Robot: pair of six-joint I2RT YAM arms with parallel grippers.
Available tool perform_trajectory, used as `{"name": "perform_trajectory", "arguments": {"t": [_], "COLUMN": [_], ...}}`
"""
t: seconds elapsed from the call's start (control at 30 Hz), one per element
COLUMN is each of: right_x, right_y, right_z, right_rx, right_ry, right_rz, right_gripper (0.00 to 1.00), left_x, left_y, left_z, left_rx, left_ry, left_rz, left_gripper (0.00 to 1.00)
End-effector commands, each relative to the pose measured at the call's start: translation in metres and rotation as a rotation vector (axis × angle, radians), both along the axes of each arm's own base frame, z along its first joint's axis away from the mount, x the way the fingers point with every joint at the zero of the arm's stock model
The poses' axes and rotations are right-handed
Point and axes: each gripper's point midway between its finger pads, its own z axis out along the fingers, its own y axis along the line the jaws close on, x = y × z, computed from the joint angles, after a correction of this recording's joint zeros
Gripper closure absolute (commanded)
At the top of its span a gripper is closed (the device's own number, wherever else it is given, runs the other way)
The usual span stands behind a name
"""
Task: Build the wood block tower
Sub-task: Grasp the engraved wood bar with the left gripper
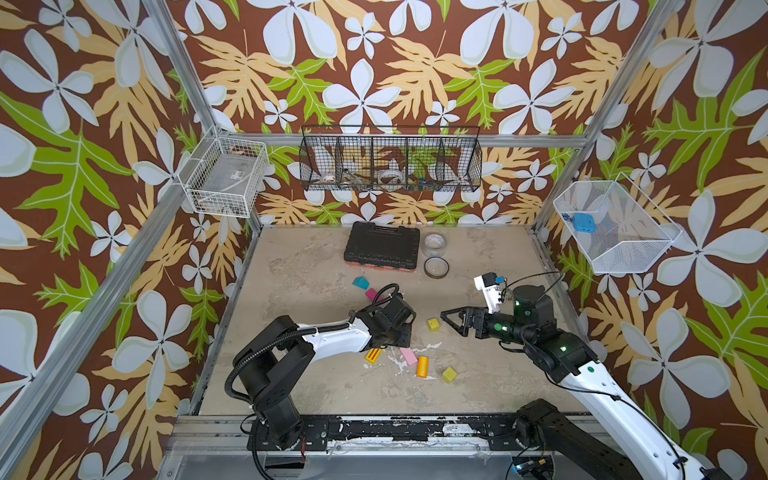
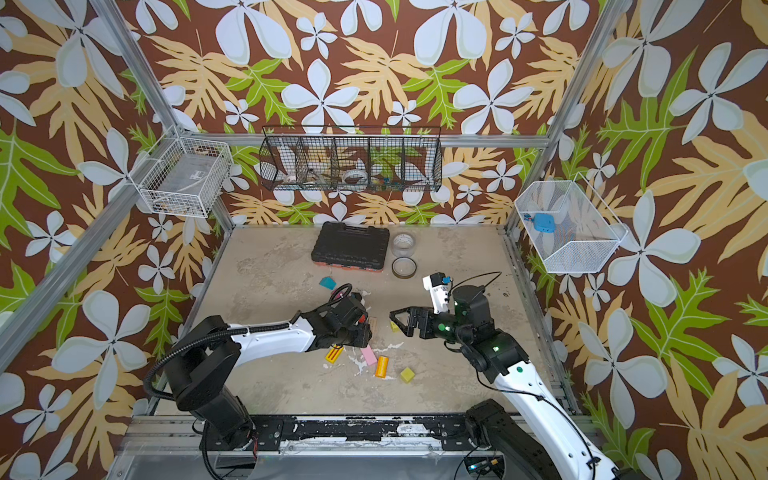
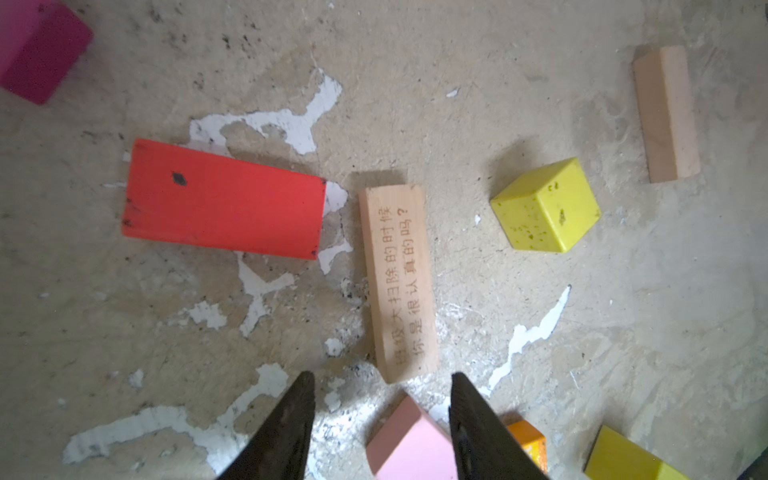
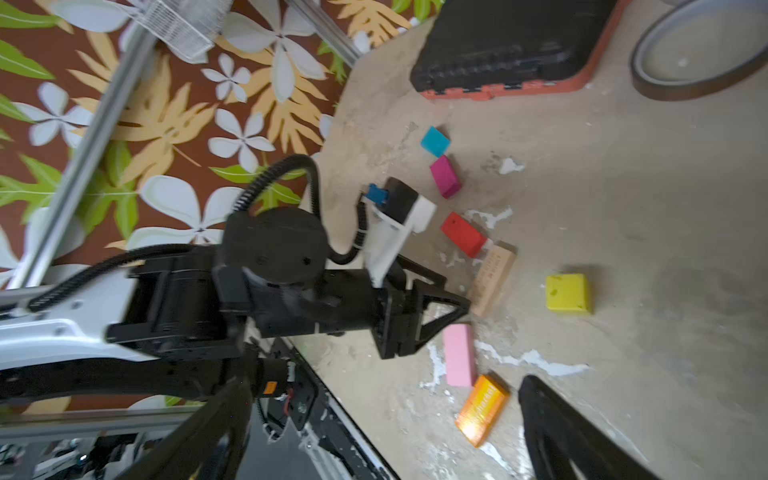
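Note:
The wood blocks lie singly on the table; no tower shows in any view. In the left wrist view a red brick [image 3: 224,199], a printed plain wood bar [image 3: 399,282], a yellow-green cube [image 3: 546,205] and a second wood bar [image 3: 667,114] lie flat. My left gripper [image 3: 382,395] points down, open, over the far end of the pink block [image 3: 411,444], holding nothing. A teal wedge [image 1: 360,283], magenta block [image 1: 372,294], striped yellow brick [image 1: 372,355], orange cylinder [image 1: 422,366] and another cube [image 1: 449,374] lie around it. My right gripper [image 1: 444,314] hovers wide open and empty beside a cube [image 1: 433,324].
A black tool case [image 1: 381,248] and two tape rolls [image 1: 435,243] [image 1: 436,267] sit at the back of the table. Wire baskets [image 1: 390,164] hang on the back and side walls. The two arms' wrists are close together mid-table.

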Motion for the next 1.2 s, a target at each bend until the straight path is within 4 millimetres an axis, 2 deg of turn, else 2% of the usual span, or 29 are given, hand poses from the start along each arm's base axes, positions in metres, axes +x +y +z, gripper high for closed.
{"name": "perform_trajectory", "arguments": {"t": [0.0,0.23,0.37,0.47,0.7,0.93,1.17], "right_x": [0.009,0.011,0.011,0.011,0.012,0.012,0.012], "right_y": [-0.023,-0.058,-0.067,-0.068,-0.067,-0.067,-0.066], "right_z": [-0.023,-0.081,-0.107,-0.119,-0.126,-0.122,-0.127], "right_rx": [-0.127,-0.271,-0.312,-0.319,-0.334,-0.324,-0.334], "right_ry": [-0.063,-0.055,-0.04,-0.036,-0.014,-0.031,-0.011], "right_rz": [-0.097,-0.242,-0.28,-0.287,-0.273,-0.273,-0.266], "right_gripper": [0.0,0.0,0.0,0.0,0.0,0.0,0.0], "left_x": [0.004,0.008,0.012,0.014,0.019,0.014,0.014], "left_y": [0.006,0.007,0.007,0.005,0.004,-0.001,-0.008], "left_z": [-0.001,-0.018,-0.027,-0.031,-0.034,-0.03,-0.032], "left_rx": [0.038,0.096,0.132,0.145,0.169,0.221,0.208], "left_ry": [-0.02,-0.006,0.001,0.009,0.0,-0.025,-0.017], "left_rz": [0.022,0.016,0.021,0.017,0.025,0.009,0.004], "left_gripper": [0.45,0.44,0.44,0.45,0.45,0.44,0.43]}}
